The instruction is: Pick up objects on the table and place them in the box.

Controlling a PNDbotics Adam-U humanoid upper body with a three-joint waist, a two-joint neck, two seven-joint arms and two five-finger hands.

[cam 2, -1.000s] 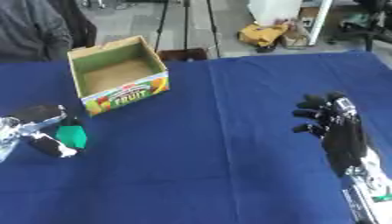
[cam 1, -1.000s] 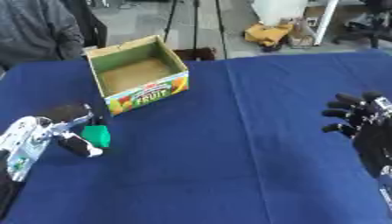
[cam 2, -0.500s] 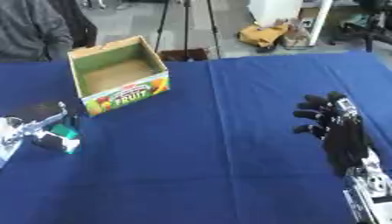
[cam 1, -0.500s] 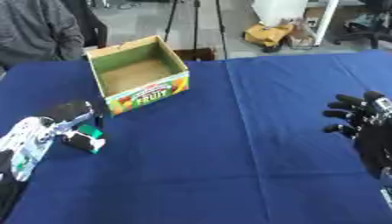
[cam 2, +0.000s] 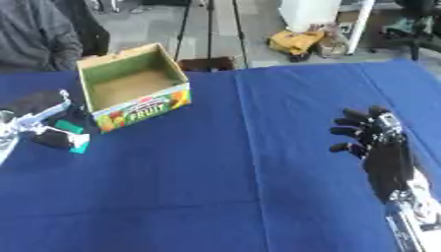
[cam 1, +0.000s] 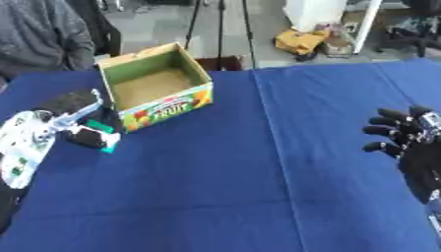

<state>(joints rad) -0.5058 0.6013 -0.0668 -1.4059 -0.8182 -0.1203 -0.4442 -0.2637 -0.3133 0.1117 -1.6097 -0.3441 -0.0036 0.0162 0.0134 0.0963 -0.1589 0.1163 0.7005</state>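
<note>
An open cardboard fruit box (cam 1: 166,107) with a green inside and nothing in it stands at the table's back left. Just left of its front corner, my left hand (cam 1: 76,124) is shut on a small green object (cam 1: 107,143), whose green end also shows under the dark fingers (cam 2: 53,138). The hand covers most of the object, which sits low over the cloth, beside the box and outside it. My right hand (cam 2: 372,135) rests open at the right edge, fingers pointing left, holding nothing.
A blue cloth (cam 1: 250,172) covers the whole table. Beyond the far edge are tripod legs (cam 1: 220,29), a yellow object on the floor (cam 1: 299,40) and a white bin (cam 1: 314,12).
My left hand has lifted the green object a little, beside the box's front left corner. The right hand has stayed put.
</note>
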